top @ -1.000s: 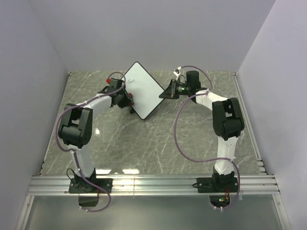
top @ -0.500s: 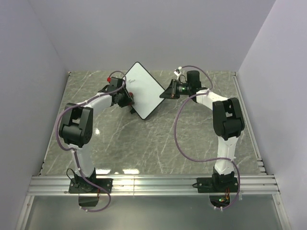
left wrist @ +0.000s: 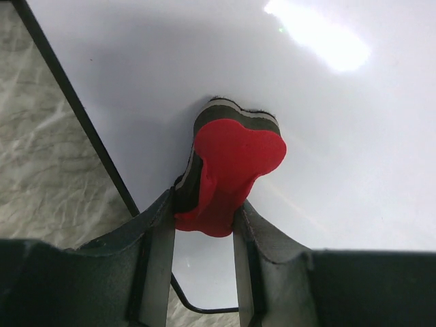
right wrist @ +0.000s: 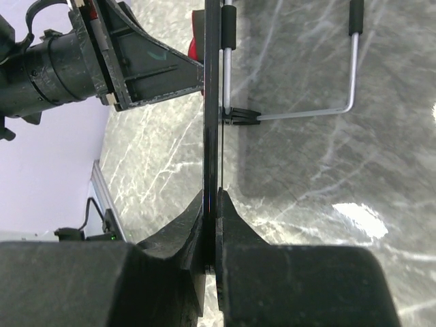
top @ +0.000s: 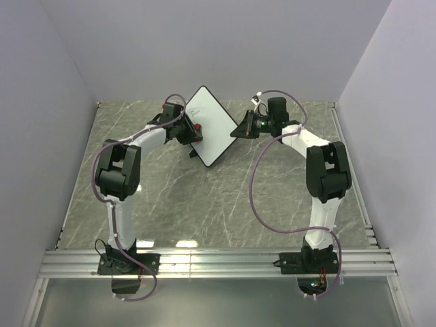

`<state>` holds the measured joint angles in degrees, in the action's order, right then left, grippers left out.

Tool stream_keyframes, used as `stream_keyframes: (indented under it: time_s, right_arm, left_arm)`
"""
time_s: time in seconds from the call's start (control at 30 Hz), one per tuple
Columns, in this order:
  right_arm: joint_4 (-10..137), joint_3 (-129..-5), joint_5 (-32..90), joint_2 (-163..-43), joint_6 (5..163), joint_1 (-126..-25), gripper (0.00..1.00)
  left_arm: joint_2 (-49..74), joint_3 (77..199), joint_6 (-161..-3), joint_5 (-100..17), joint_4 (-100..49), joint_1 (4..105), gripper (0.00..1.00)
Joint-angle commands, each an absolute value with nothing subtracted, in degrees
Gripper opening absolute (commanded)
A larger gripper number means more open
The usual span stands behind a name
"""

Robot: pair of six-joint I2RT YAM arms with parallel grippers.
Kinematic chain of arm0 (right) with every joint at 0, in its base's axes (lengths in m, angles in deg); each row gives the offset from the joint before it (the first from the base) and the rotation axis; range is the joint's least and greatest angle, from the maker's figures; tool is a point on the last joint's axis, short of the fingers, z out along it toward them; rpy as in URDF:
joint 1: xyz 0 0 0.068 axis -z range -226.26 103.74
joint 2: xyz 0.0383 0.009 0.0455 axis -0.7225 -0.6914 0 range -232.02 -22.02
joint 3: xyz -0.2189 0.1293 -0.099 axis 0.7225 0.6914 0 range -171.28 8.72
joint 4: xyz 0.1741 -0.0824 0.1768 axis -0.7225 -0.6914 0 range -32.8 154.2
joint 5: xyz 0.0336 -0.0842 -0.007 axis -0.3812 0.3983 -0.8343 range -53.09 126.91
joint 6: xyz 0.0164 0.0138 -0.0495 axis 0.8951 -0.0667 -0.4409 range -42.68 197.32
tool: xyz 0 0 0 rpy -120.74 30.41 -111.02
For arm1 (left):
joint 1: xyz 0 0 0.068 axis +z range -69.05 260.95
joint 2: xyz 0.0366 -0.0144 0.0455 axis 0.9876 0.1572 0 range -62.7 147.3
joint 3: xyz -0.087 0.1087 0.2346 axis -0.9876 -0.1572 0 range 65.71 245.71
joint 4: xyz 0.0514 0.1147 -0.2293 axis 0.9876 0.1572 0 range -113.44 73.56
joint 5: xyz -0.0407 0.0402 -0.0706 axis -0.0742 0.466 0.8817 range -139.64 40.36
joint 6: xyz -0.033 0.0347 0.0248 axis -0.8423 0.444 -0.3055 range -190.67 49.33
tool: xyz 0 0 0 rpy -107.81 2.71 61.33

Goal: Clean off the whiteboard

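Observation:
The whiteboard is lifted off the table and tilted, one corner up. My right gripper is shut on its right edge; in the right wrist view the whiteboard runs edge-on between the closed fingers of my right gripper. My left gripper is shut on a red eraser with a dark felt layer, pressed flat against the whiteboard. In the left wrist view my left gripper shows, and from above the board's face has a small dark mark near its top. The eraser's red edge shows beside the board.
The grey marble table lies under both arms, with white walls on three sides. The board's bent wire stand sticks out behind it. An aluminium rail with the arm bases runs along the near edge.
My left gripper has slid up and to the right across the board with the eraser. The board has turned, showing a narrower face from above. The small dark mark near the eraser is still there.

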<state>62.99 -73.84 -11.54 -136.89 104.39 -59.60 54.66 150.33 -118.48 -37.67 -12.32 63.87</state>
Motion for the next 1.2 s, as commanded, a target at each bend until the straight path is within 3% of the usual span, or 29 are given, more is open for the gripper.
stream_keyframes:
  time_s: [0.0, 0.27, 0.73, 1.0, 1.17]
  right_arm:
    - [57.5, -76.0, -12.8, -132.5, 103.6, -59.5, 0.00]
    - [54.2, -75.1, -12.2, -130.3, 101.8, -60.2, 0.00]
    - [52.5, -79.0, -10.4, -133.1, 102.5, -63.0, 0.00]
    - [54.4, -82.2, -10.2, -135.4, 105.5, -63.8, 0.00]
    - [54.0, -82.3, -9.9, -135.1, 105.5, -64.0, 0.00]
  left_arm:
    - [57.3, 154.9, -118.0, -40.1, -9.8, 64.2, 0.00]
    - [60.7, 154.0, -114.8, -40.6, -4.9, 68.9, 0.00]
    - [62.1, 168.9, -112.4, -34.1, -3.6, 65.1, 0.00]
    - [63.2, 166.2, -115.8, -31.1, -6.9, 59.0, 0.00]
    - [62.4, 161.6, -116.5, -30.2, -8.0, 60.4, 0.00]
